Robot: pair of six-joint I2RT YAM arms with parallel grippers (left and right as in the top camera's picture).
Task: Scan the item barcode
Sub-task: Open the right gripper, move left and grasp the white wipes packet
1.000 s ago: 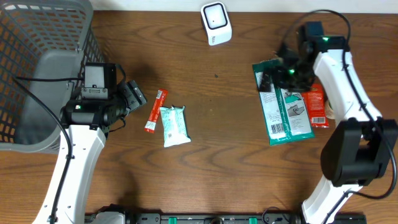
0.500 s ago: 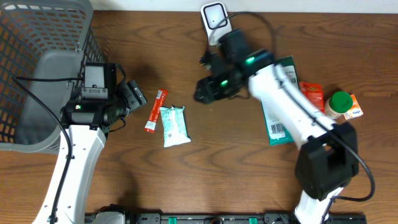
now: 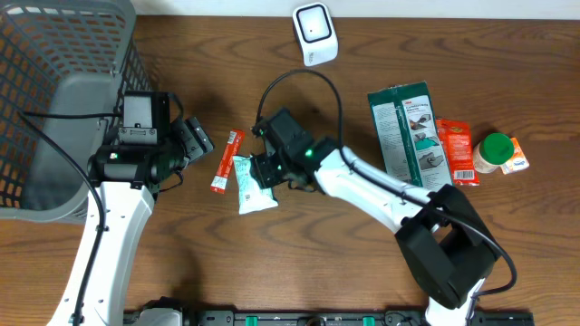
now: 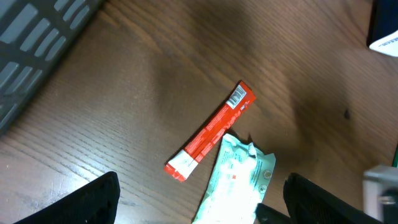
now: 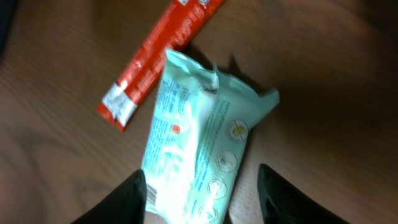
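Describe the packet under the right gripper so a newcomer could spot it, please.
Right of the grey basket, two items lie side by side. The packet is the wide, pale mint-green one, beside the thin red stick.

basket: grey mesh basket (image 3: pixel 36 54) at the upper left of the overhead frame, standing on the desk (image 3: pixel 317 263)
desk: dark brown wood grain
red stick: slim red stick packet (image 3: pixel 227 161) left of centre, lying flat and slanted, white barcode end toward the top
green package: flat green package (image 3: pixel 410 136) in the upper right, printed face up
red pouch: small red pouch (image 3: pixel 459 149) touching the green package's right edge
bottle: green-capped bottle (image 3: pixel 494 151) at far right, just beside the red pouch
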